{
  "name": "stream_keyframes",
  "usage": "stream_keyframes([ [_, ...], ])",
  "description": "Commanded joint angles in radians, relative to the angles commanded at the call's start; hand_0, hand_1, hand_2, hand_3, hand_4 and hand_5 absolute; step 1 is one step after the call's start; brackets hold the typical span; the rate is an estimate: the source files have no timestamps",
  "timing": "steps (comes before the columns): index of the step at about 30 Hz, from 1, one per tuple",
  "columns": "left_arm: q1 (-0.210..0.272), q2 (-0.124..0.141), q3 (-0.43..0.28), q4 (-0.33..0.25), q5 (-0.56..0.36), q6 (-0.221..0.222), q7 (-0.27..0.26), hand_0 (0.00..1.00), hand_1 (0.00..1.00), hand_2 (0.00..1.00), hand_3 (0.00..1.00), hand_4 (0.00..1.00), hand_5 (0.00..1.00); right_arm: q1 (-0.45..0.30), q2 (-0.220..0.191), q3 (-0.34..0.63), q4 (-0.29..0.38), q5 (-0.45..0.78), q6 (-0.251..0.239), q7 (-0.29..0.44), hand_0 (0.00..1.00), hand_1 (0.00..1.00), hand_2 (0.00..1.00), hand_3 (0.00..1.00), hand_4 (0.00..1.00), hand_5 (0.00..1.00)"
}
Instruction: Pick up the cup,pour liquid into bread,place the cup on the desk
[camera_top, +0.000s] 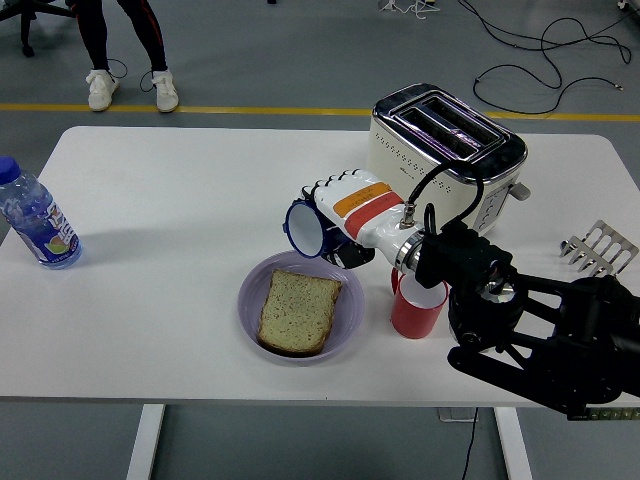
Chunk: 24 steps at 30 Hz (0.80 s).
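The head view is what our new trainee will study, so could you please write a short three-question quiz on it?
1. True or false: the right hand holds the blue cup tipped on its side, mouth facing left.
2. What lies on the purple plate?
A. a slice of bread
B. a spoon
C. nothing
3. Fill in: the red cup stands upright on the white table to the ____ of the plate, in front of the toaster.

Key: 1 true; 2 A; 3 right.
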Motion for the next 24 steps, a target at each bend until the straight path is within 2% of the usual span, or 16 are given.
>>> stream_keyframes([
  [6, 0.005, 0.000, -0.003, 0.000, 0.000, 0.000, 0.001, 0.663, 0.704, 0.726, 0.632, 0.389, 0.927, 0.067, 0.057, -0.054, -0.052, -0.018, 0.000, -0.024, 0.348, 0.356, 0.506, 0.540, 0.661, 0.004],
  [10, 0.006, 0.001, -0.005, 0.000, 0.001, 0.001, 0.001, 0.663, 0.705, 0.727, 0.632, 0.390, 0.927, 0.095, 0.080, -0.082, -0.066, -0.041, -0.001, -0.028, 0.363, 0.371, 0.510, 0.543, 0.640, 0.012],
  [13, 0.006, 0.002, -0.005, 0.000, 0.000, 0.001, 0.001, 0.663, 0.705, 0.727, 0.632, 0.390, 0.927, 0.124, 0.100, -0.121, -0.094, -0.089, -0.034, -0.014, 0.363, 0.371, 0.510, 0.543, 0.640, 0.012],
  [18, 0.006, 0.001, 0.003, 0.000, -0.010, 0.003, 0.001, 0.664, 0.705, 0.728, 0.633, 0.391, 0.929, 0.155, 0.111, -0.183, -0.136, -0.149, -0.074, 0.002, 0.365, 0.380, 0.514, 0.545, 0.630, 0.018],
  [24, 0.011, 0.003, 0.007, 0.000, -0.010, 0.003, 0.001, 0.664, 0.706, 0.728, 0.634, 0.391, 0.930, 0.171, 0.106, -0.233, -0.179, -0.155, -0.080, 0.008, 0.372, 0.391, 0.519, 0.548, 0.619, 0.019],
])
